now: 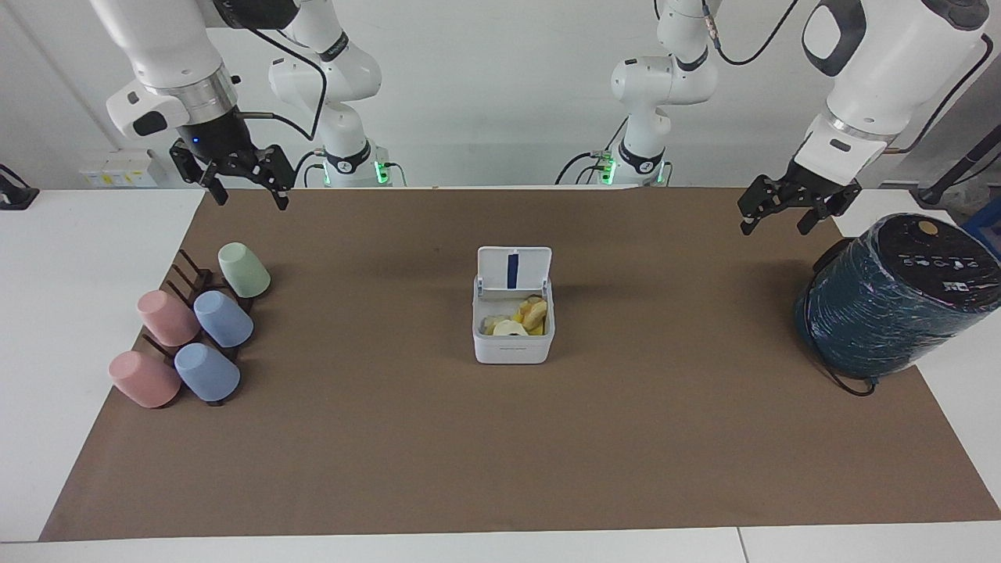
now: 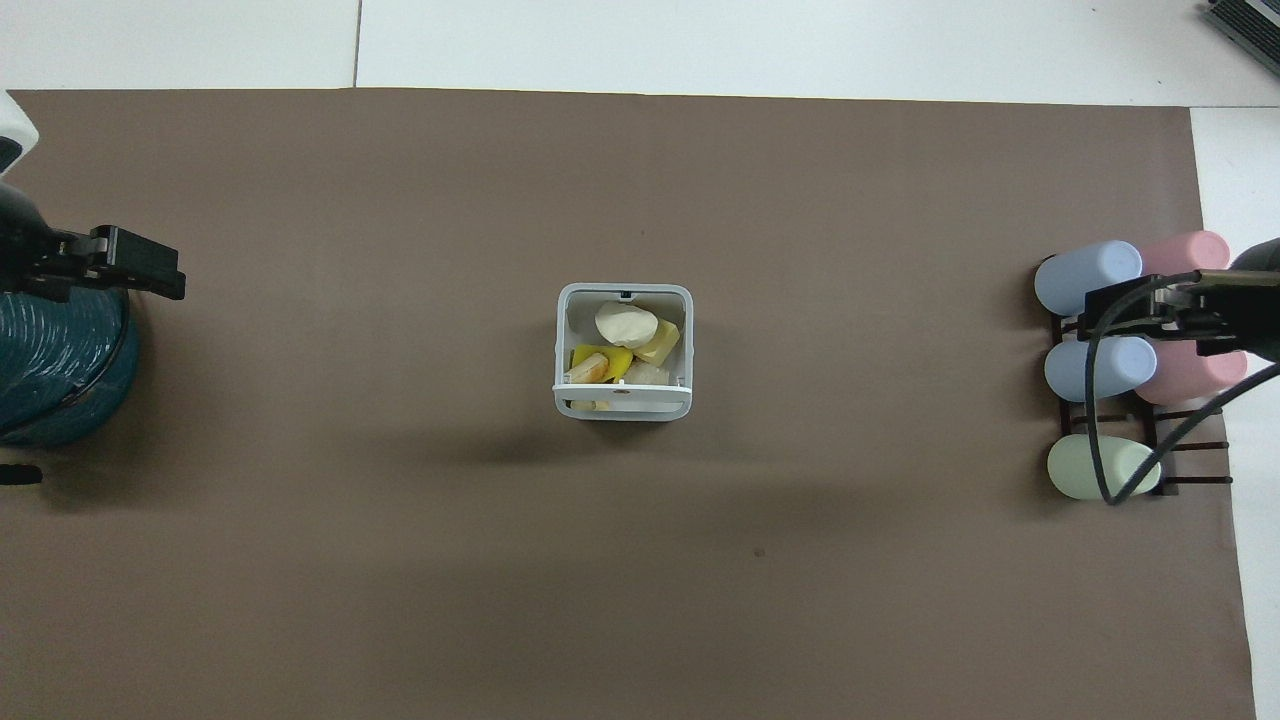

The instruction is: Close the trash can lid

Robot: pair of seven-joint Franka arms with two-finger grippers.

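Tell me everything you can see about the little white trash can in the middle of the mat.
The trash can is a small white square box with rounded corners, plastic by its look, faint grey lettering on its front. It stands upright mid-mat. Its hinged lid stands open on the side nearer the robots, a blue strip on its underside. Yellow and pale scraps lie inside. Neither gripper touches it.

— What sits mid-mat? 
— A small white square plastic trash can (image 1: pixel 512 342) with yellow and pale scraps inside; its flat white hinged lid (image 1: pixel 514 270) stands upright at twelve o'clock, blue strip showing.
— And the hands? 
— Both spread-fingered in the air: the left hand (image 1: pixel 779 216) above the mat near a dark teal cylinder (image 1: pixel 891 305), the right hand (image 1: pixel 244 192) over the mat's edge at ten o'clock.
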